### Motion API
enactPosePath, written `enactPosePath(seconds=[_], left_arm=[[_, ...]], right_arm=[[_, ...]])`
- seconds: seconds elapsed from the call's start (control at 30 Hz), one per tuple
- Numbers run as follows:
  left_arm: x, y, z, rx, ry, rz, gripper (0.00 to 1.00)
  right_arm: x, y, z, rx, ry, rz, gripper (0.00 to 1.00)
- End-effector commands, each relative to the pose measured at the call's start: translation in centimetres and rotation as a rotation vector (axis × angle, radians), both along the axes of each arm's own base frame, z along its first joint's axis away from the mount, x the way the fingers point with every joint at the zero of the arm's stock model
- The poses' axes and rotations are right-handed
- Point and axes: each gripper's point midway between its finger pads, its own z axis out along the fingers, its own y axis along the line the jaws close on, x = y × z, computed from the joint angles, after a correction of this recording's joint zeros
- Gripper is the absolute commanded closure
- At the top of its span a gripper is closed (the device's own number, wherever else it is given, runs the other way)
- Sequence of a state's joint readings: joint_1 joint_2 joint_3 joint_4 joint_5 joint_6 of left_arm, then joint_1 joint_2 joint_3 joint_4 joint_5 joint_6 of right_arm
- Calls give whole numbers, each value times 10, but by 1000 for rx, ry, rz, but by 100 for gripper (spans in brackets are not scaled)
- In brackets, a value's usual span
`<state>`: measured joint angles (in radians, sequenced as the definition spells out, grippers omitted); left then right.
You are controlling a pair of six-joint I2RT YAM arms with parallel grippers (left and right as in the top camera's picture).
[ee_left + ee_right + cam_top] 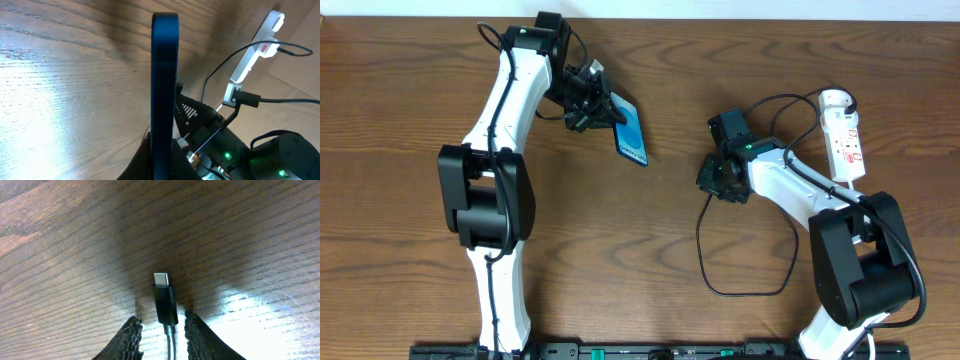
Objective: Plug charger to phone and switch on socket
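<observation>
My left gripper (603, 110) is shut on the phone (631, 132), holding it on edge above the table at the back middle. In the left wrist view the phone (165, 90) shows edge-on as a dark blue bar. The charger cable (705, 250) loops over the table. Its small black connector (164, 300) lies flat on the wood with the metal tip pointing away from me. My right gripper (162, 324) stands open around the cable just behind the connector, with a gap on each side of it. The white socket (845, 135) lies at the far right.
The socket's strip (255, 55) shows in the left wrist view with a black plug (246, 98) at its side. My right arm's base (865, 270) stands at the front right, the left arm's (485, 200) at the left. Bare wood lies between them.
</observation>
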<state>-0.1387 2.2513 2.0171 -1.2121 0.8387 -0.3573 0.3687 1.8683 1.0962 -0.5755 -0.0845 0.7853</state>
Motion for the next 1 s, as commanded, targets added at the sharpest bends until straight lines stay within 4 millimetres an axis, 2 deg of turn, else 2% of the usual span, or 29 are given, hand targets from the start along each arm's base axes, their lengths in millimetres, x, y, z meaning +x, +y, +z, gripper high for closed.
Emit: enactPosePath(seconds=[0.0,0.3,0.53,0.63,0.67,0.83,0.97], left_arm=[[-2,-2,15,-28,-35,-16,93],[-2,-2,15,-28,-35,-16,93],[-2,-2,15,-28,-35,-16,93],[-3,-3,16,-38,-34,-17,93],[-3,-4,18,-48,-32,-17,93],[-3,-15,31,-146,-31,-22,93],[1,-34,62,-360,-99,-66,93]], right_arm=[[-31,-8,-35,-23,140,-19,73],[-31,-8,-35,-23,141,-19,76],[-31,-7,-35,-21,138,-17,89],[-31,-7,-34,-17,137,-6,98],[-31,-6,-34,-9,138,2,98],[-28,-3,-27,53,134,38,99],[-21,1,-10,148,98,101,99]])
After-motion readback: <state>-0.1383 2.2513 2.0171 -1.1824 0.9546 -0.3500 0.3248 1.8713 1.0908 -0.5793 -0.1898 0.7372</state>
